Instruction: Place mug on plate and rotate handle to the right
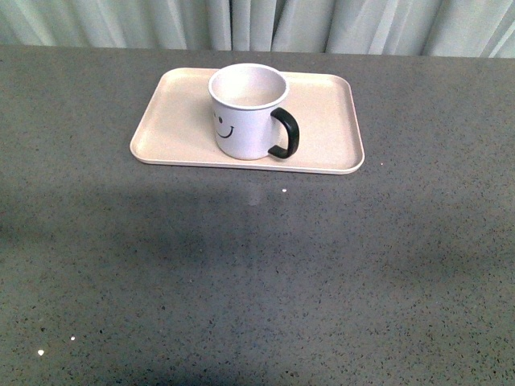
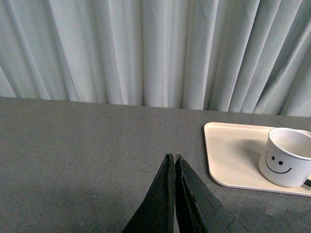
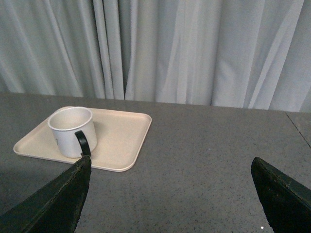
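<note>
Standing upright on the plate [image 1: 322, 96], the mug [image 1: 245, 112] shows its smiley face.
Its black handle [image 1: 286, 133] points right and slightly toward the camera, above a grey speckled table [image 1: 257, 273]. The left gripper [image 2: 174, 158] hovers clear of the plate, fingers pressed together; the right gripper [image 3: 170, 161] is spread wide, holding nothing.

A grey speckled tabletop [image 1: 257, 289] fills the front view. Pale pleated curtains [image 1: 362, 24] hang behind its far edge, at twelve o'clock.
</note>
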You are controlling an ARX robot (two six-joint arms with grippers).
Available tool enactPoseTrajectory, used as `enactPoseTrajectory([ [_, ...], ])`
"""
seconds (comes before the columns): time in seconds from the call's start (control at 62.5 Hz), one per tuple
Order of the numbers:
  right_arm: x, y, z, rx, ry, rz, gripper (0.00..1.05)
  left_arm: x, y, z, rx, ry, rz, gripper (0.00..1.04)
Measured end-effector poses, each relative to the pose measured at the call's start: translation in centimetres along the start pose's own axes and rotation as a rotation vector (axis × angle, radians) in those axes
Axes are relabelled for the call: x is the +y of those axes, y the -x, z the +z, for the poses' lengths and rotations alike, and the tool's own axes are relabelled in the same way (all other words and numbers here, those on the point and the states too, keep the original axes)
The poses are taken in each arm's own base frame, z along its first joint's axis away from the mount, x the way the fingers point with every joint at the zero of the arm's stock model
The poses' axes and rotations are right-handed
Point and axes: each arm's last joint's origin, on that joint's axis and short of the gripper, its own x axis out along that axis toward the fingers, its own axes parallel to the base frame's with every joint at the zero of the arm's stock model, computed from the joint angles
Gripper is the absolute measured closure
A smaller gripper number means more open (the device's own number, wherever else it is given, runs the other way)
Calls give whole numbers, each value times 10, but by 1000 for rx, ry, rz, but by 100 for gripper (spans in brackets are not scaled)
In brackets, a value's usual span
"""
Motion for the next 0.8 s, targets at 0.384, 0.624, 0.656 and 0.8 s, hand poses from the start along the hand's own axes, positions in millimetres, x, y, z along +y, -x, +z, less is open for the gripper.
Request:
enactPoseTrajectory([
  [0.384, 0, 0, 0, 0, 0, 0, 9, 0, 8, 0, 0, 0, 0, 103],
  [0.624, 0, 0, 0, 0, 0, 0, 9, 0, 18, -5, 34, 0, 0, 103],
  [0.656, 0, 0, 0, 0, 0, 0, 9, 0, 20, -5, 29, 0, 0, 103],
  [0.8, 0, 0, 0, 0, 0, 0, 9, 0, 21, -4, 19, 0, 1, 100],
])
